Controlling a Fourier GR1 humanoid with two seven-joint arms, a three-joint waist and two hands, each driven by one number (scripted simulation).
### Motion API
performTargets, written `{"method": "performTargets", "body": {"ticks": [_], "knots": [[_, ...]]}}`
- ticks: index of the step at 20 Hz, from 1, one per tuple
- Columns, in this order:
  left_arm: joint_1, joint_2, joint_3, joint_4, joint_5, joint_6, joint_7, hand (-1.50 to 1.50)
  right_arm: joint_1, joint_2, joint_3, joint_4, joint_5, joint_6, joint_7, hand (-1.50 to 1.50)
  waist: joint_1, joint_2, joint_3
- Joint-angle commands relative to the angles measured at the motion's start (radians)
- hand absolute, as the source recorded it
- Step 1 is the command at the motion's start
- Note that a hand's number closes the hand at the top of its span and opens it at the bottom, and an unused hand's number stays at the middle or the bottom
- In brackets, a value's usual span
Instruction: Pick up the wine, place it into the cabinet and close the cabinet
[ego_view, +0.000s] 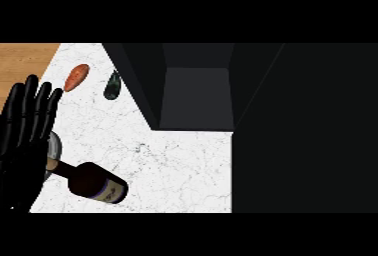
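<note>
Nearest the lower edge of the head view, the wine bottle (92, 182) lies on its side on the white marbled table (177, 170). Its dark body with a pale label points toward the lower right, and its neck runs up and left toward the view's left edge. The neck end meets a grey round rim (55, 145) that shows just beside the hand; what that rim belongs to cannot be told.

At the left edge, the left hand (26, 130) stands over the table with its black fingers (35, 100) straight and spread, pointing away from the robot, released and gripping nothing. Its lower part overlaps the bottle's neck end, though whether it touches the bottle cannot be told. The right hand does not show.

Farther on, the open cabinet (196, 90) stands on the table, its dark grey inside bare to view, with dark panels on both sides and a broad black mass filling the view's right.

Farthest, left of the cabinet, a dark green vegetable (111, 86) lies near its left panel, and an orange sweet potato (76, 77) lies just left of it. At the far left a strip of wooden surface (26, 60) borders the table.
</note>
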Motion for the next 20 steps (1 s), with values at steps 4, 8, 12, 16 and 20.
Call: {"method": "performTargets", "body": {"ticks": [4, 8, 12, 16, 20], "knots": [[0.200, -0.013, -0.098, -0.190, 0.072, -0.089, 0.049, -1.50, 0.101, -0.005, 0.041, -0.074, 0.026, 0.027, 0.005, -1.50, -0.006, 0.000, 0.016], [0.272, -0.103, -0.243, -0.138, 0.256, -0.064, 0.159, -1.50, 0.162, -0.032, 0.140, -0.095, -0.032, 0.118, 0.079, -1.50, -0.009, 0.000, 0.014], [0.356, -0.101, -0.351, -0.347, 0.225, -0.009, 0.292, -1.50, 0.221, -0.034, 0.179, -0.203, -0.031, 0.117, 0.140, -1.50, -0.008, -0.001, 0.016], [0.392, -0.106, -0.466, -0.405, 0.143, 0.053, 0.323, -1.50, 0.239, -0.064, 0.134, -0.300, -0.090, 0.137, 0.220, -1.50, -0.009, 0.001, 0.016], [0.346, -0.090, -0.447, -0.483, 0.158, 0.105, 0.421, -1.50, 0.236, -0.050, 0.201, -0.434, -0.056, 0.094, 0.352, -1.50, -0.010, 0.000, 0.016]]}}
